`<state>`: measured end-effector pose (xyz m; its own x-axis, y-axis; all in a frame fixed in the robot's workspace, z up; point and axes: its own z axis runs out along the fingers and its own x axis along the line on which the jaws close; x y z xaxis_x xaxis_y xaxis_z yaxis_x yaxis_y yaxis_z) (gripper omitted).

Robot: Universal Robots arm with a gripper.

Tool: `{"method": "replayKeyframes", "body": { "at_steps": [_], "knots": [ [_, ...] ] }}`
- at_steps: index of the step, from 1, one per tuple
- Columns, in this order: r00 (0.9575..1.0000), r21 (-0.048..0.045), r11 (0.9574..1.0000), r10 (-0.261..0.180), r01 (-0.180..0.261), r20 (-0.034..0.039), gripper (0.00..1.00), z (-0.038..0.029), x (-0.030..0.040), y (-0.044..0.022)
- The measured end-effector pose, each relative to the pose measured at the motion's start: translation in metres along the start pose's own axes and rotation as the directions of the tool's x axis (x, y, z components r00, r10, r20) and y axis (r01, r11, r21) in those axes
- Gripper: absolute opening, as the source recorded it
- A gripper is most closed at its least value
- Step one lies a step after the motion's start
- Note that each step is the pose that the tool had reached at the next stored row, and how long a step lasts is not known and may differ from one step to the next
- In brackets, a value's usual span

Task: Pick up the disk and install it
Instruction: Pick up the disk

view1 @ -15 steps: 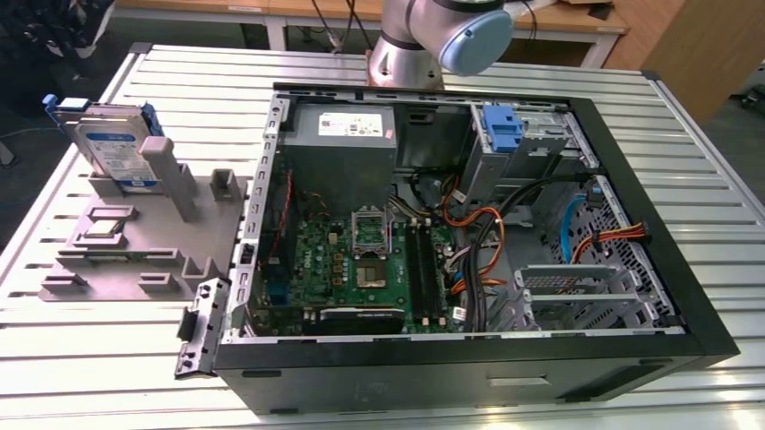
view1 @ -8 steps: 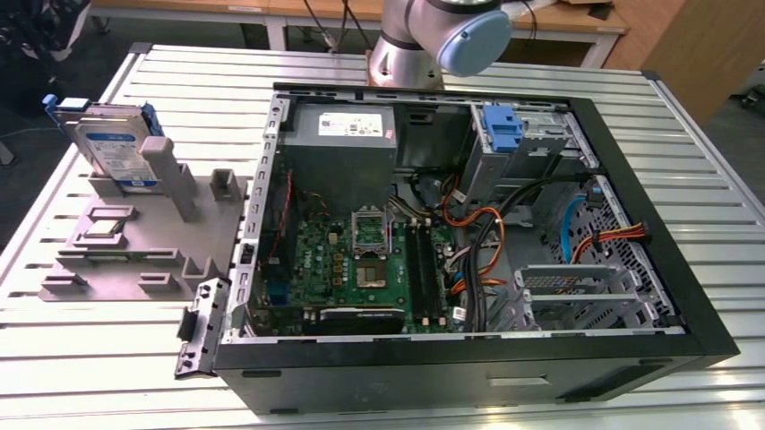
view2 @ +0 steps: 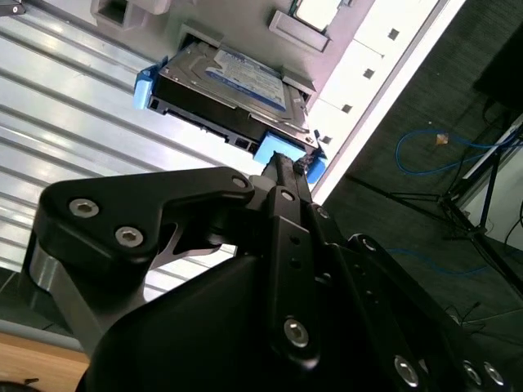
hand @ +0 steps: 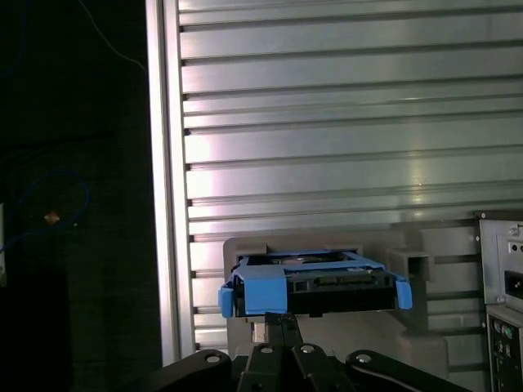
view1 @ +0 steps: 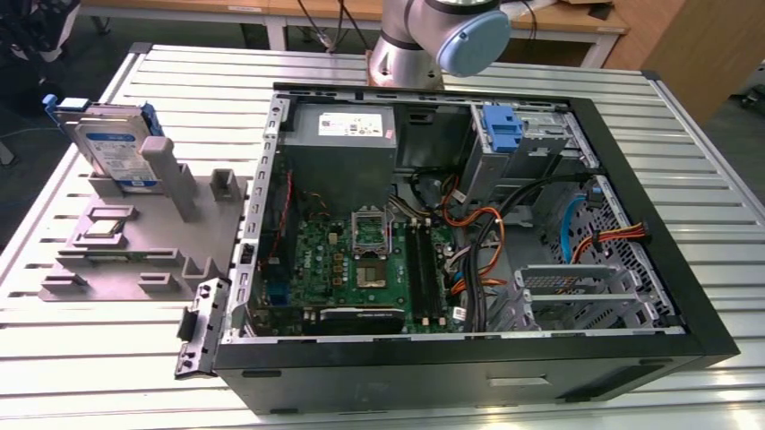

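The disk [view1: 116, 148] is a silver-grey drive with a white-and-blue label in a blue carrier. It stands on edge in a grey holder [view1: 132, 260] at the exterior view's left. In both wrist views the disk [view2: 229, 77] [hand: 315, 286] lies just beyond my black fingers. My gripper [view2: 283, 167] [hand: 280, 320] points at the carrier's blue end, a short way off it. Its fingers are pressed together with nothing between them.
An open computer case [view1: 669, 233] takes up the middle and right of the slatted metal table. Inside it are a grey power supply [view1: 347, 134], a blue caddy [view1: 502, 128], a metal drive cage [view1: 580, 287], a motherboard and loose cables. The arm's base [view1: 449, 36] stands behind the case.
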<state>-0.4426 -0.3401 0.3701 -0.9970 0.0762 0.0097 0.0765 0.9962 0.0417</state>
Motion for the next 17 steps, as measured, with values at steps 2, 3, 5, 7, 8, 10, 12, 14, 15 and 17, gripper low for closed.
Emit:
{"method": "replayKeyframes", "body": {
  "at_steps": [2, 3, 5, 7, 8, 10, 12, 14, 15, 17],
  "knots": [
    [1.0, 0.0, 1.0, 0.0, 0.0, 0.0, 0.1, 0.0, 0.0001, 0.0],
    [1.0, 0.0, 1.0, 0.0, 0.0, 0.0001, 0.1, 0.0, 0.0001, 0.0],
    [1.0, 0.0, 1.0, 0.0, 0.0, 0.0, 0.1, 0.0001, 0.0002, 0.0],
    [1.0, 0.0, 1.0, 0.0, 0.0, 0.0, 0.1, 0.0, 0.0003, 0.0],
    [1.0, 0.0, 1.0, 0.0, 0.0, 0.0, 0.1, 0.0001, 0.0003, 0.0],
    [1.0, 0.0, 1.0, 0.0, 0.0, 0.0, 0.1, 0.0001, 0.0004, 0.0],
    [1.0, 0.0001, 1.0, -0.003, 0.003, -0.0002, 0.1, 0.0001, 0.0004, 0.0],
    [0.9997, 0.0002, 0.9997, -0.026, 0.026, -0.0011, 0.1, 0.0001, 0.0005, 0.0],
    [0.999, 0.0004, 0.999, -0.044, 0.044, -0.0017, 0.1, 0.0002, 0.0005, 0.0],
    [0.9968, 0.0007, 0.9968, -0.08, 0.08, -0.0034, 0.1, 0.0001, 0.0004, 0.0]
  ]
}}
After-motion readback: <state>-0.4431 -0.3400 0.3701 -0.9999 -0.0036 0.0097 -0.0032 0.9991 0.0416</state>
